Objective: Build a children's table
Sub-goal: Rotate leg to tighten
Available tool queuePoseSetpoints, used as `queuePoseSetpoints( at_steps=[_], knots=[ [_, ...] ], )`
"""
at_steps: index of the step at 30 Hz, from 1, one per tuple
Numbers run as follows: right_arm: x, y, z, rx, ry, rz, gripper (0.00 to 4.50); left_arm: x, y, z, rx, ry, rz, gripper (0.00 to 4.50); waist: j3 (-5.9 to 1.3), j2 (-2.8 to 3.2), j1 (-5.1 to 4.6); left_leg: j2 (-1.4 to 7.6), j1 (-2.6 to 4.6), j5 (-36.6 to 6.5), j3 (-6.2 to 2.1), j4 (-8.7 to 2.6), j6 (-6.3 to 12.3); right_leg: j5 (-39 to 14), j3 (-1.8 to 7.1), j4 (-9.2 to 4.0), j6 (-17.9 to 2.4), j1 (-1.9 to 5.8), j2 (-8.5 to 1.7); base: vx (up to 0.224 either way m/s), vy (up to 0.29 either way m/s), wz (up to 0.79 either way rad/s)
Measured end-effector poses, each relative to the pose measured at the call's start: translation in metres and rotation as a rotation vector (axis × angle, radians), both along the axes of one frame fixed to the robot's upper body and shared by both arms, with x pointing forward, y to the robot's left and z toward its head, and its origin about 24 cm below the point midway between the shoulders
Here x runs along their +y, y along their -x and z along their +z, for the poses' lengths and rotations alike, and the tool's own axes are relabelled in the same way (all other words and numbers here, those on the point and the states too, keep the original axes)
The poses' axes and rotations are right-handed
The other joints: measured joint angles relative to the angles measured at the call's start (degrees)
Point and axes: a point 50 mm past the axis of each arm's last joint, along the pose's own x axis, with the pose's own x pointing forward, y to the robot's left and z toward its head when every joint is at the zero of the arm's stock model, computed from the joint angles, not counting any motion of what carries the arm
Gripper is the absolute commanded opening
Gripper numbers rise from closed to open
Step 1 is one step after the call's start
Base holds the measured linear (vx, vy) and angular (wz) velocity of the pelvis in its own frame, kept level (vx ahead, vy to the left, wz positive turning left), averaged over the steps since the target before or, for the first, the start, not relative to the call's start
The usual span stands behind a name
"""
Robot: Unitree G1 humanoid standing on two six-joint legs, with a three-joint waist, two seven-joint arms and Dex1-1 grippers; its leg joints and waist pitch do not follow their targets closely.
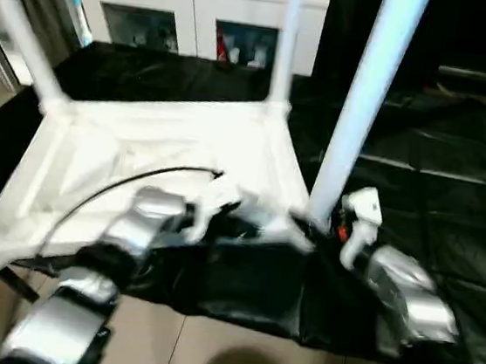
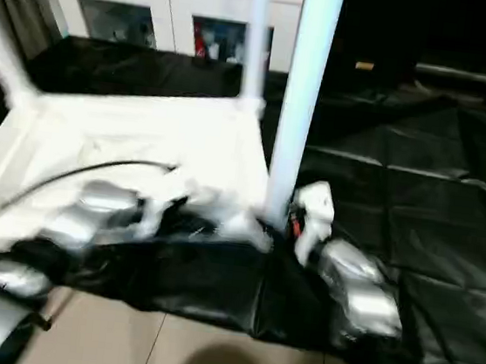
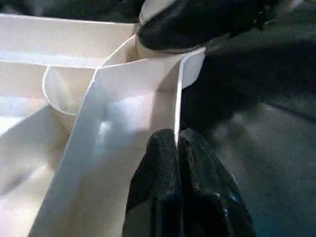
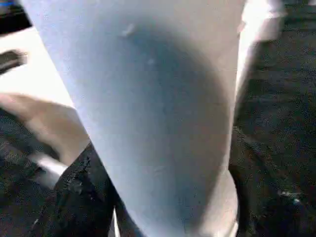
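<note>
The white table top lies upside down on a black sheet, ribbed underside up. Four white legs rise from its corners: far left, far right, near left and the near-right leg, closest to me. My left gripper is shut on the thin rim wall of the top, just beside the near-right corner socket. My right gripper holds the near-right leg at its base, with one black finger pressed against the tube. The near-left leg is cut off by the picture edge.
A black sheet covers the floor under and to the right of the table. A white glass-door cabinet stands behind it. Beige floor tiles lie at my feet. A black cable arcs over my left forearm.
</note>
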Motion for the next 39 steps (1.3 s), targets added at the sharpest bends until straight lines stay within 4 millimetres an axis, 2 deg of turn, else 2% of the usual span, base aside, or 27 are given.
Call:
queuePoseSetpoints(
  at_steps=[4,7,9,13,14,22,26,33,35,38,39],
  knots=[
    [0.007,-0.009,-0.001,0.000,0.006,-0.174,2.67,-0.014,-0.003,-0.002,-0.017,0.004,0.061,0.00,-0.02,0.05,0.02,-0.04,0.03,0.0,-0.03,-0.06,-0.02,0.0,0.01,-0.05,0.0,0.02,0.00,0.000,0.000,0.00],
    [0.008,-0.010,-0.002,-0.010,0.007,-0.194,2.67,-0.017,-0.003,-0.002,-0.020,0.004,0.070,0.00,-0.06,0.13,0.02,-0.08,0.04,0.0,-0.04,-0.16,-0.02,0.0,0.03,-0.24,0.0,0.11,0.00,0.000,0.000,0.00],
    [0.008,-0.009,-0.002,-0.012,-0.007,-0.193,3.37,-0.018,-0.003,-0.002,-0.021,0.004,0.068,0.00,-0.07,0.16,0.03,-0.09,0.03,0.0,-0.04,-0.23,-0.01,0.0,0.02,-0.41,0.0,0.15,0.00,0.000,0.000,0.00],
    [0.008,-0.009,-0.002,-0.011,-0.020,-0.169,3.50,-0.018,-0.003,-0.002,-0.026,0.003,0.064,0.00,-0.08,0.16,-0.03,-0.09,0.01,0.0,-0.03,-0.25,-0.01,0.0,0.02,-0.51,0.0,0.18,0.00,0.000,0.000,0.00],
    [0.007,-0.008,-0.001,-0.013,-0.016,-0.150,3.70,-0.018,-0.003,-0.002,-0.023,0.005,0.057,0.00,-0.07,0.15,-0.03,-0.09,0.00,0.0,-0.02,-0.25,-0.01,0.0,0.02,-0.52,-0.1,0.17,0.00,0.000,0.000,0.00],
    [-0.002,-0.001,0.006,-0.025,0.014,0.094,3.70,0.000,0.002,0.001,-0.001,0.018,-0.021,0.00,-0.10,0.20,-0.09,0.03,-0.05,0.0,-0.02,-0.45,-0.01,0.5,-0.15,-0.43,-0.3,-0.02,0.06,0.000,0.000,0.00],
    [-0.008,0.013,0.010,-0.011,0.024,0.330,3.70,0.021,0.009,0.003,0.033,0.022,-0.107,0.00,-0.09,0.21,0.34,0.24,-0.24,0.0,-0.03,-0.55,0.01,0.3,-0.28,-0.39,0.0,-0.23,0.22,0.000,0.000,0.00],
    [-0.006,0.022,0.015,0.010,0.024,0.561,3.70,0.032,0.019,0.007,0.088,0.014,-0.233,0.00,-0.02,0.10,0.58,0.24,-0.63,0.1,0.06,-0.16,0.37,0.1,-0.29,-0.42,-0.2,-0.37,0.10,0.000,0.000,0.00],
    [-0.007,0.024,0.015,0.014,0.027,0.585,3.38,0.035,0.020,0.007,0.098,0.009,-0.239,0.00,0.00,0.09,0.60,0.23,-0.64,0.1,0.06,-0.12,0.35,0.1,-0.27,-0.40,-0.2,-0.37,0.09,0.000,0.000,0.00],
    [-0.010,0.025,0.015,0.028,0.031,0.614,3.33,0.037,0.021,0.007,0.121,0.008,-0.257,0.00,0.00,0.08,0.57,0.23,-0.62,0.0,0.07,-0.11,0.09,0.2,-0.26,-0.33,-0.2,-0.37,0.09,0.000,0.000,0.00],
    [-0.009,0.026,0.015,0.031,0.030,0.623,3.13,0.037,0.021,0.007,0.125,0.007,-0.259,0.00,0.01,0.07,0.55,0.24,-0.61,0.0,0.06,-0.09,0.09,0.2,-0.26,-0.26,-0.2,-0.37,0.09,0.000,0.000,0.00]
  ],
)
